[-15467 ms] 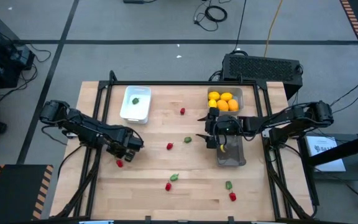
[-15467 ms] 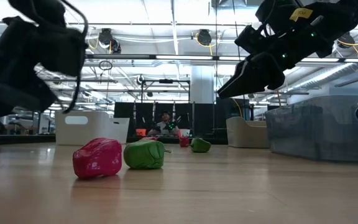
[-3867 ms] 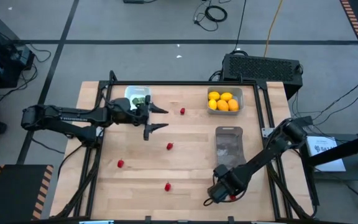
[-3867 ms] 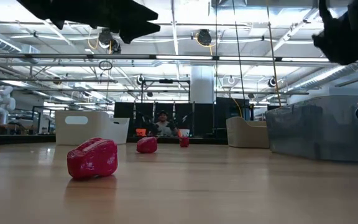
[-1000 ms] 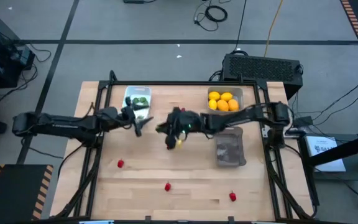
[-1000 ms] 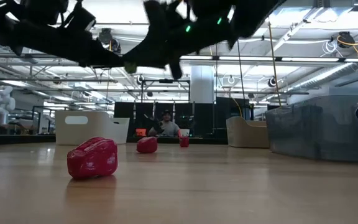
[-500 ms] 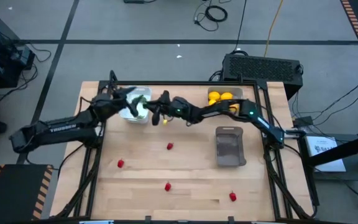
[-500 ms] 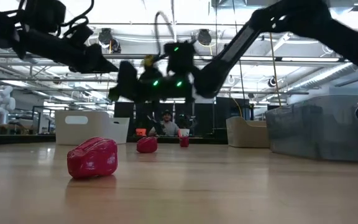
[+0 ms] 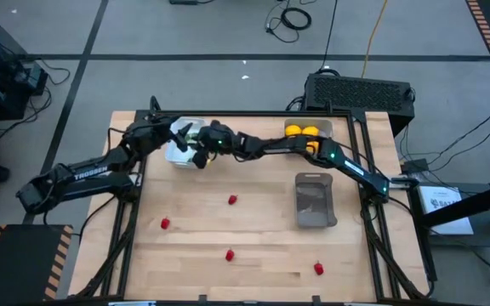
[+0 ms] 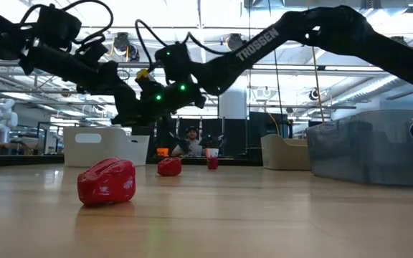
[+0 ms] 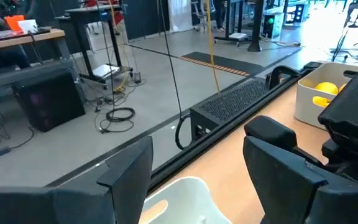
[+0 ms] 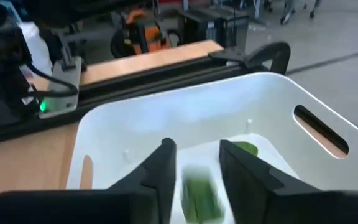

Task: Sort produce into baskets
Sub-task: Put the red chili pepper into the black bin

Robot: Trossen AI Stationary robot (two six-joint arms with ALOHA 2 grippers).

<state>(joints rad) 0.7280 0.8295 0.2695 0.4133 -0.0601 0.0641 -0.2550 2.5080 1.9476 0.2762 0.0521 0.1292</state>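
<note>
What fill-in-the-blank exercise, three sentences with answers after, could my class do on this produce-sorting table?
1. The basket below the right tool is ____ in colour.
2. The number of red pieces lying loose on the table is ____.
3. The fruits in the pale grey basket are ____ in colour.

Missing words: white; five; yellow

Red berry piece (image 10: 107, 182) near, arms above
</note>
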